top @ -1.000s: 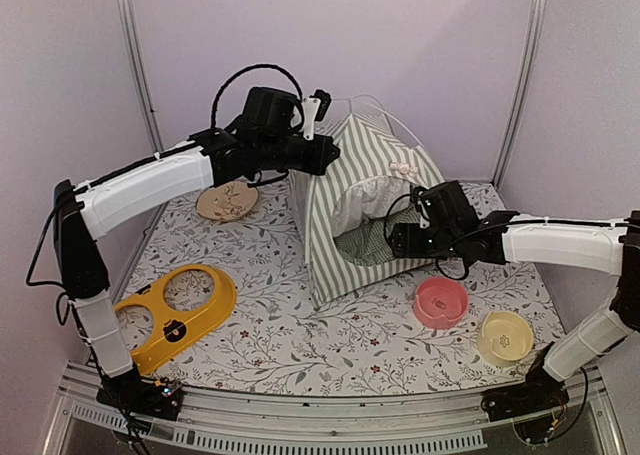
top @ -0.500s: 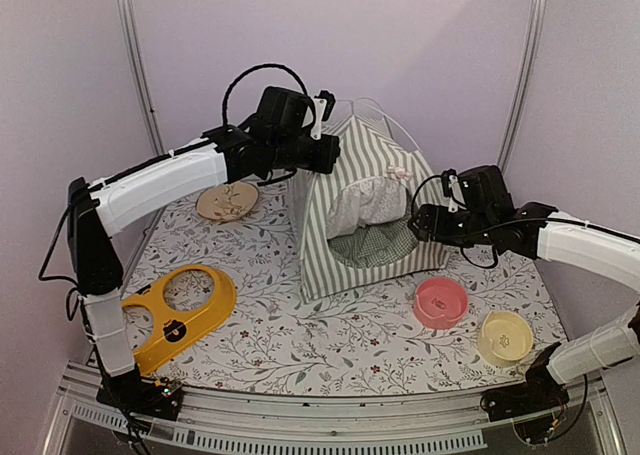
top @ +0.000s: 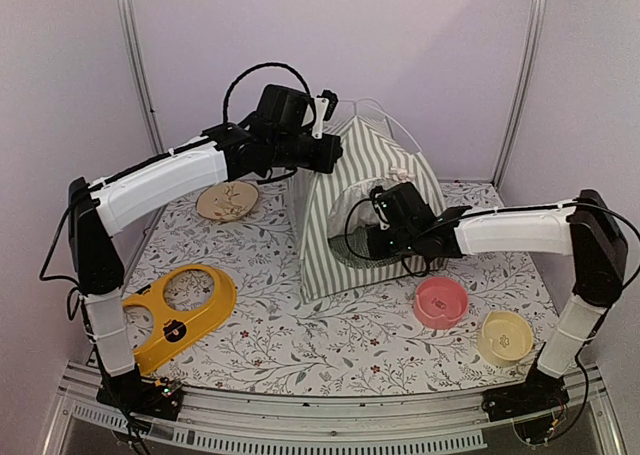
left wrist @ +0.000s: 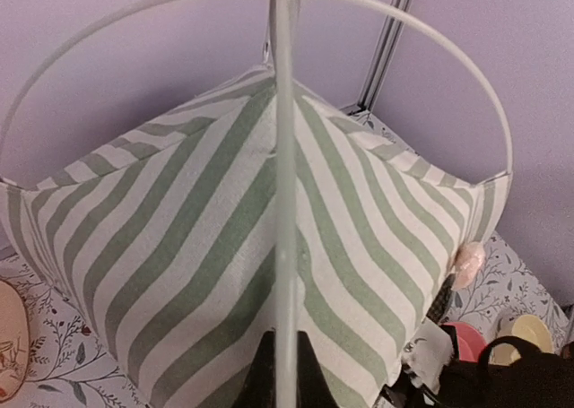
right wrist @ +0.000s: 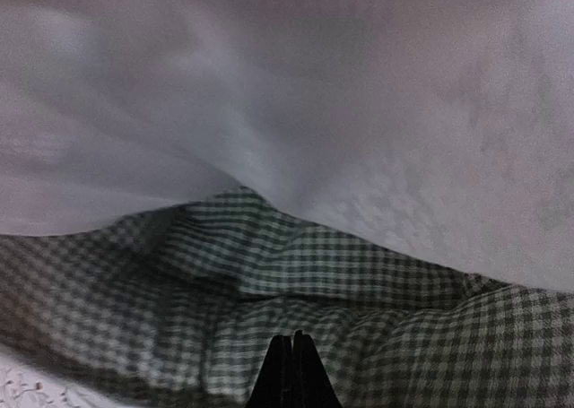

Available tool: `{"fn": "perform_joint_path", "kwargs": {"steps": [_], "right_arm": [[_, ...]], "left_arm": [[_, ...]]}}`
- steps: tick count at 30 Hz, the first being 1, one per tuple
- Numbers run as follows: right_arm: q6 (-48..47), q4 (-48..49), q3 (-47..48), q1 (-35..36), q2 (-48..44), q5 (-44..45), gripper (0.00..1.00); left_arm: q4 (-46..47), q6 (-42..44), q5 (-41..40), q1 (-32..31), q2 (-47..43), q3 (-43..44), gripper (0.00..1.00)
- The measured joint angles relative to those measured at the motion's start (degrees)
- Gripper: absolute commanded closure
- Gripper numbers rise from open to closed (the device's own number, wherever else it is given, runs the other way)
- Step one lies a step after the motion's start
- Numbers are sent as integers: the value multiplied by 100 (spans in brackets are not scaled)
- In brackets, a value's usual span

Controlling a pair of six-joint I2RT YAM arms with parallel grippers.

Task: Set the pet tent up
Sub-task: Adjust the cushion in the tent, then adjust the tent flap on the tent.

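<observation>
The pet tent point(top: 325, 215) stands upright at the table's middle back, green-and-white striped, with thin white poles arching over its peak. My left gripper point(top: 320, 123) is at the tent's upper left side, shut on the pole point(left wrist: 283, 157), which runs straight up between its black fingers point(left wrist: 262, 377). Striped fabric point(left wrist: 179, 247) fills that wrist view below. My right gripper point(top: 360, 237) reaches into the tent's round front opening. In the right wrist view its tips point(right wrist: 291, 372) are pressed together with nothing between them, just over a green checked cushion point(right wrist: 269, 273) and under white mesh point(right wrist: 359, 94).
A yellow two-hole bowl holder point(top: 180, 310) lies front left. A beige disc point(top: 227, 201) is at the back left. A pink bowl point(top: 441, 301) and a cream bowl point(top: 505, 336) sit front right, under the right arm's forearm.
My right gripper has swung left from beside the tent into its front opening and shut. The left gripper has kept its hold on the pole.
</observation>
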Motion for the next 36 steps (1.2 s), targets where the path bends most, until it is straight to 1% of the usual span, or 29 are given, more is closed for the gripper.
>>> {"fn": "perform_joint_path", "kwargs": {"steps": [3,5,8,9,11,12,14,15,17,18,19,20,23,27,28,32,36], "right_arm": [[31,-339,83,-326,789,601,100],[48,-525,111,-544,1073,857,100],[55,-691,387,-671,1276,1008,100],[55,-708,461,-673,1279,1014,99],[50,-651,455,-640,1178,984,86],[66,-570,348,-623,1054,938,83],[13,-389,4,-588,632,796,73],[-15,-334,-120,-581,398,732,66],[-90,-190,-212,-595,17,581,40],[-105,-48,-254,-595,-133,472,23],[-186,225,-380,-605,-343,304,15],[-223,553,-579,-605,-573,140,10],[-313,1565,-1370,-592,-1082,-350,5],[-544,3040,-2090,-553,-1027,-570,0],[-647,3423,-2205,-529,-957,-557,1],[-949,4487,-2286,-382,-494,-442,1],[-1200,5147,-2076,-59,107,247,1]], "left_arm": [[-7,0,-17,13,0,0,100],[-11,0,13,22,0,0,100],[-11,2,116,17,0,0,100],[-9,0,114,22,0,9,100],[-2,2,114,39,2,15,100],[-2,15,127,52,11,39,100],[2,57,173,72,63,103,100],[-2,72,184,74,87,133,100],[-17,109,212,79,201,247,100],[-9,118,221,79,256,299,100],[9,125,225,79,319,352,100],[52,127,236,81,365,382,100],[76,125,337,81,393,472,100],[9,118,398,81,424,573,100],[-17,116,417,81,442,586,100],[-44,81,450,83,472,601,100],[-42,35,457,83,472,601,100]]}}
